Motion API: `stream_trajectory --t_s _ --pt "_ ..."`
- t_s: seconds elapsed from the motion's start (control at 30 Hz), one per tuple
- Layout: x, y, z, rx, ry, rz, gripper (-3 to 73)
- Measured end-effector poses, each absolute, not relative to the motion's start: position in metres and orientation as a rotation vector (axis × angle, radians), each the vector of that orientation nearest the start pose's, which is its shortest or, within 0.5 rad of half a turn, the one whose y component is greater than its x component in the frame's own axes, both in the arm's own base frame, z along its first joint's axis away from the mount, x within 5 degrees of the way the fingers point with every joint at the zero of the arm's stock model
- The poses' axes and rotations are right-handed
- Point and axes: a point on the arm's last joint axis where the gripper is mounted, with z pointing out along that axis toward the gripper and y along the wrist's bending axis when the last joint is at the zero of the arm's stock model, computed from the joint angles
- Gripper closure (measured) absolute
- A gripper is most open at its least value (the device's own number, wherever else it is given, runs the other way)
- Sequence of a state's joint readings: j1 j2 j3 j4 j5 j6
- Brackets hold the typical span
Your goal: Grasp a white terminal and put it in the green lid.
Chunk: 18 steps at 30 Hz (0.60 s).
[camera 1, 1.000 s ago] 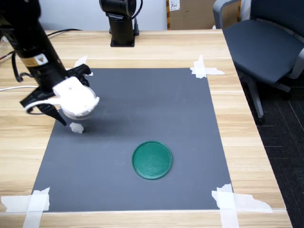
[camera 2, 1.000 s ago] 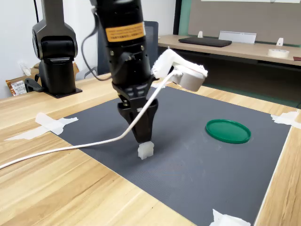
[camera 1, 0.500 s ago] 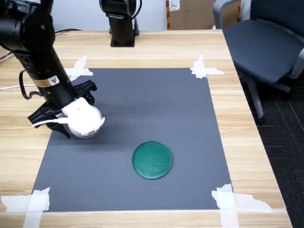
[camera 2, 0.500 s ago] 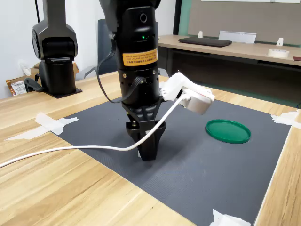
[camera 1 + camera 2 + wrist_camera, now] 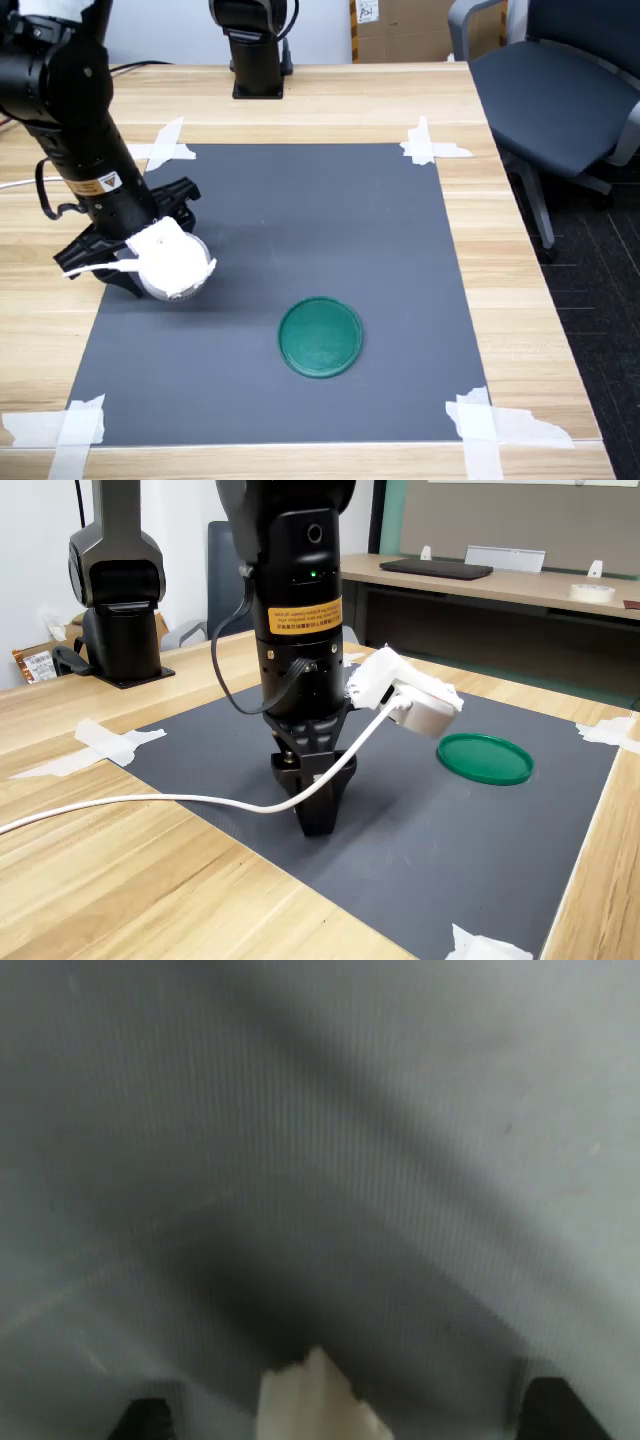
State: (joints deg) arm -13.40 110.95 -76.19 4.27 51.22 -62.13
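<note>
The white terminal (image 5: 315, 1405) shows only in the wrist view, as a pale blocky piece low between two dark fingertips (image 5: 145, 1420) that stand well apart from it. In both exterior views it is hidden under the arm. My gripper (image 5: 140, 287) (image 5: 318, 822) is open and points straight down, its tips at the dark grey mat (image 5: 330, 220) near the first exterior view's left edge. The white wrist camera head (image 5: 172, 262) covers the spot. The green lid (image 5: 320, 337) (image 5: 485, 758) lies flat and empty on the mat, well apart from the gripper.
A second black arm base (image 5: 255, 50) (image 5: 118, 600) stands at the far table edge. White tape strips (image 5: 430, 145) hold the mat corners. A white cable (image 5: 150, 805) trails from the wrist across the wood. An office chair (image 5: 560, 90) sits beyond the first exterior view's right side.
The arm has come down over the white terminal, which showed beside the fingers a second ago and is now hidden in both exterior views. The lid has not moved.
</note>
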Motion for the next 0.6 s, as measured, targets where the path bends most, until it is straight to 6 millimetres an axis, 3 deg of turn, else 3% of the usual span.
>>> stream_trajectory --t_s 0.3,0.6 --pt "0.3699 -0.083 0.1777 -1.18 2.746 -0.068 5.0" --pt "0.3673 -0.0817 0.1773 -1.183 2.767 -0.03 19.0"
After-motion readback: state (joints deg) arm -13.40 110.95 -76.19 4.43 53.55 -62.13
